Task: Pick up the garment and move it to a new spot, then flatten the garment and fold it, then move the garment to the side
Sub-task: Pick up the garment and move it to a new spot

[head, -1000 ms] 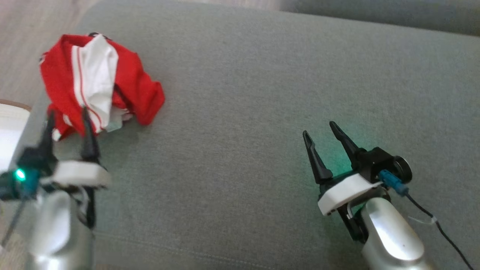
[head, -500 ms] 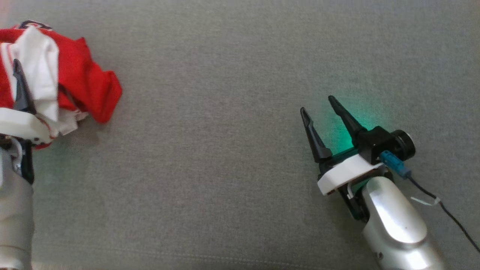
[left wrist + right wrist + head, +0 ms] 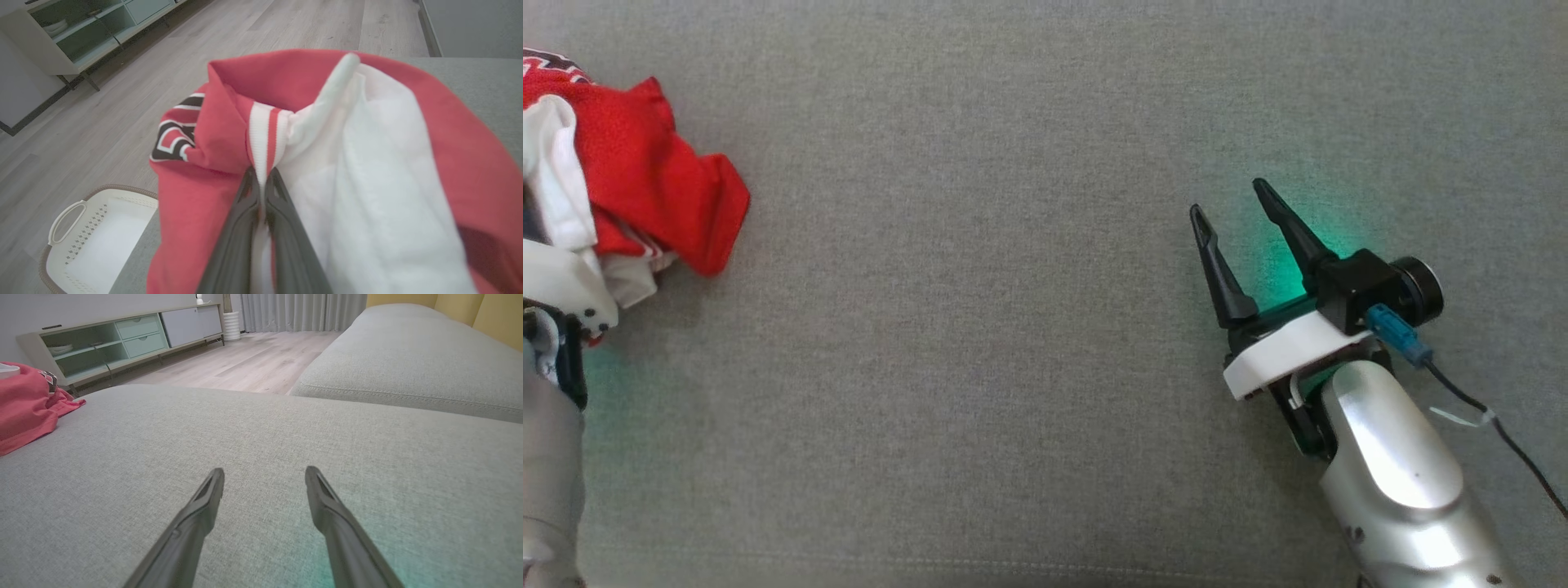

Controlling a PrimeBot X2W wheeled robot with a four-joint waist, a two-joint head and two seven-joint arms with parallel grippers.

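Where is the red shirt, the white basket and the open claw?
red shirt (image 3: 645,163): head view, its red fold.
white basket (image 3: 88,228): left wrist view, its holed wall.
right claw (image 3: 1227,198): head view, between its fingertips.

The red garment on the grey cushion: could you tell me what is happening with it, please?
The robot's left tool is shut on a white-and-red fold of the garment, which lies crumpled at the left end of the grey cushion. The right tool is open over bare cushion, holding nothing. The garment is not yet flattened or folded.
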